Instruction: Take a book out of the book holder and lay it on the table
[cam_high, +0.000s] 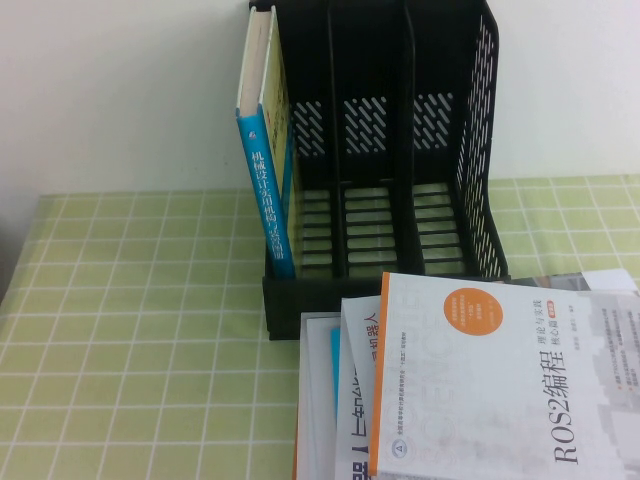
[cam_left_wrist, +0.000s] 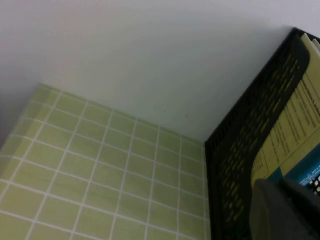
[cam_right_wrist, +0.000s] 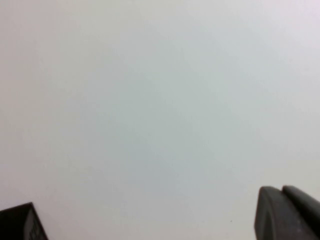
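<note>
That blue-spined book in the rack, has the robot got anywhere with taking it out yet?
Not yet. The book stands upright in the leftmost slot of the book holder. No gripper shows in the high view. The left gripper is beside the holder's wall; the right gripper faces a bare wall. Grasping, pulling out and laying it on the table remain.

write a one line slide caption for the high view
Blue-spined book upright in the left slot of the black book holder on the green grid table, other books stacked in front; neither hand in view.

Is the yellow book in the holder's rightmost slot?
No: in the high view the book stands upright in the leftmost slot of the holder; the other two slots are empty.
</note>
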